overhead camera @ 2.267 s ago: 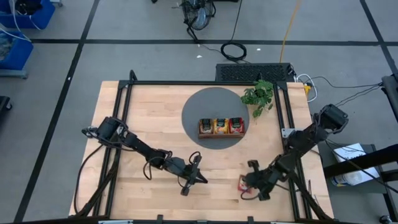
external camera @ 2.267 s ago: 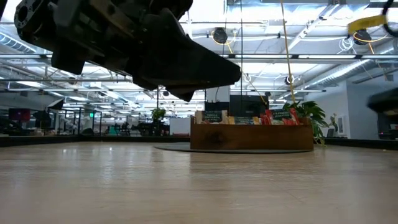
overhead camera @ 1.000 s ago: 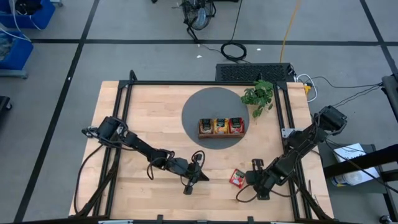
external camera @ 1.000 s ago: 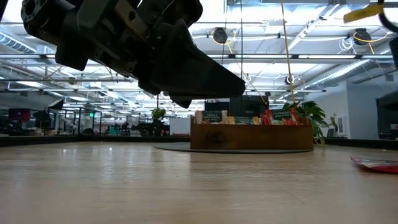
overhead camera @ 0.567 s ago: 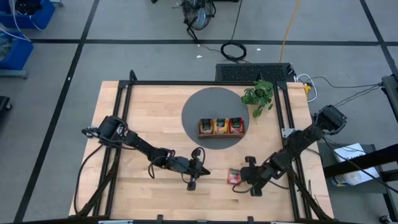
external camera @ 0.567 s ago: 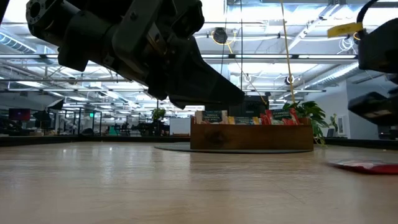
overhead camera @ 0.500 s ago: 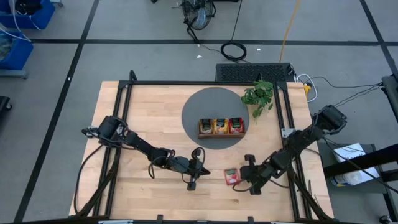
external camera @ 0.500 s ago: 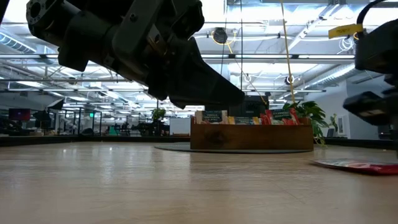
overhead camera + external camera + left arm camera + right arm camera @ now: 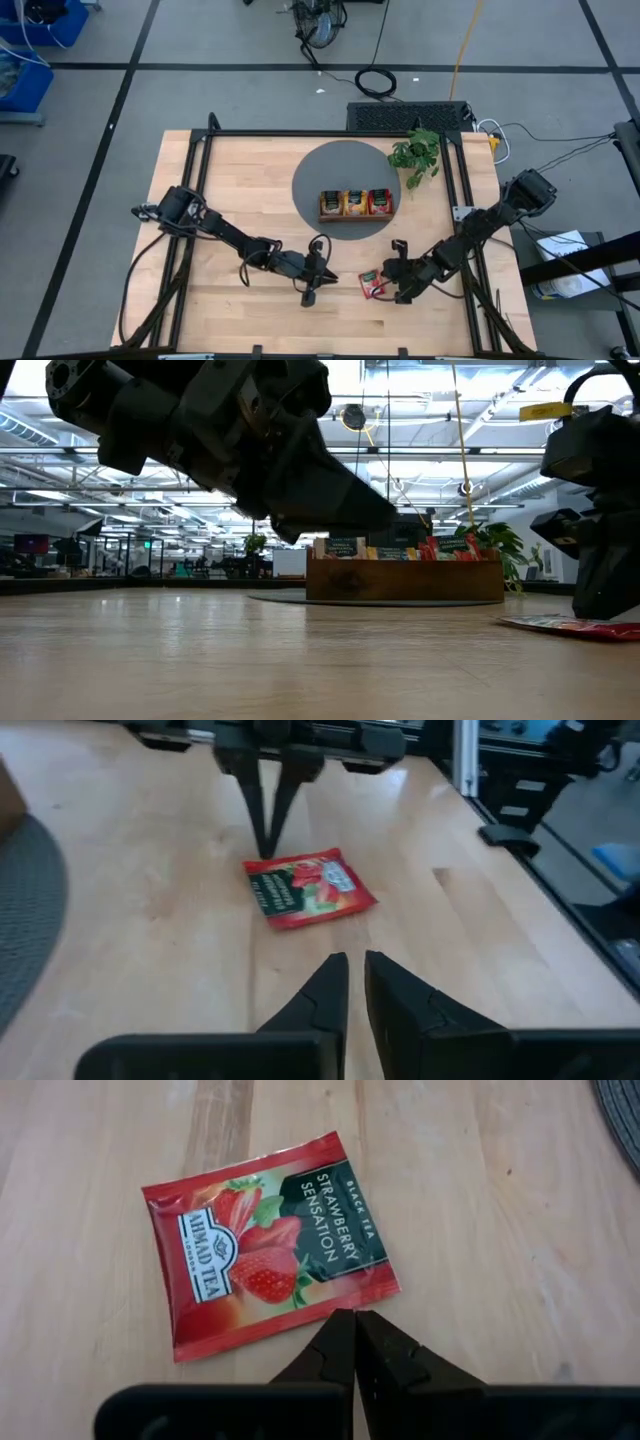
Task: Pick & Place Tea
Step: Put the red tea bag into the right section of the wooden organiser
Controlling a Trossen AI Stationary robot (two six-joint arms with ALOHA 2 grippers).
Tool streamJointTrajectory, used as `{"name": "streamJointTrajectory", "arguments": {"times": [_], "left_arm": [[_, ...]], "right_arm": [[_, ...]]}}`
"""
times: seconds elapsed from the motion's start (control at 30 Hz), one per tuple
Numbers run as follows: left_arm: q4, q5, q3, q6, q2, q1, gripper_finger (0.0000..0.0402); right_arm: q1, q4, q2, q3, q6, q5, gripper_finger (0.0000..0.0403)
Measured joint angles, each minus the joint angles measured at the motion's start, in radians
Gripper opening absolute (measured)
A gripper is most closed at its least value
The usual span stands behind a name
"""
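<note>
Right wrist view: my right gripper [image 9: 354,1325], jaws closed, nudges the red tea sachet [image 9: 268,1244] — thin, light, slippery; pinch its edge.

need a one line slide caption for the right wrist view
Right gripper, fingers shut, tips at the edge of a red strawberry tea sachet lying flat on the wooden table.

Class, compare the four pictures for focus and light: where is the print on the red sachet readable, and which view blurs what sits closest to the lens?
Right wrist view: the red sachet is sharp, its print readable, under even light. Left wrist view: sachet softer, print unreadable. Low view: the near left arm is a dark blur against bright ceiling lights. High view: even light, sachet too small to read.
</note>
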Motion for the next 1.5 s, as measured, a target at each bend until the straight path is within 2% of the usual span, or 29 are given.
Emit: {"name": "streamJointTrajectory", "arguments": {"times": [0.13, 0.23, 0.4, 0.57, 0.77, 1.0, 1.1, 1.23, 1.5], "left_arm": [[-0.021, 0.009, 0.043, -0.001, 0.002, 0.0, 0.0046], [-0.12, 0.003, 0.121, -0.012, 0.02, 0.005, 0.0047], [-0.281, -0.001, 0.285, -0.036, 0.126, 0.016, 0.0047], [-0.427, -0.003, 0.413, -0.017, 0.197, 0.051, 0.0047], [-0.488, -0.01, 0.442, -0.038, 0.196, 0.077, 0.0047], [-0.502, -0.001, 0.442, -0.054, 0.196, 0.077, 0.0049], [-0.502, 0.03, 0.442, -0.036, 0.196, 0.077, 0.0069], [-0.502, 0.035, 0.442, -0.054, 0.196, 0.078, 0.0121], [-0.478, 0.04, 0.442, -0.155, 0.196, 0.108, 0.022]], "right_arm": [[0.026, -0.002, 0.0, 0.0, 0.008, 0.011, 0.0], [0.053, -0.006, -0.006, 0.0, 0.006, 0.036, 0.0], [0.122, -0.001, -0.006, 0.003, 0.006, 0.087, 0.0], [0.189, 0.016, -0.007, 0.036, -0.015, 0.194, 0.0], [0.232, 0.113, 0.009, 0.046, -0.063, 0.203, 0.0], [0.236, 0.182, 0.108, 0.046, -0.036, 0.175, 0.0], [0.231, 0.198, 0.154, 0.05, -0.015, 0.161, 0.0], [0.228, 0.23, 0.199, 0.051, 0.013, 0.176, 0.0], [0.235, 0.245, 0.199, 0.049, -0.045, 0.177, 0.0]]}}
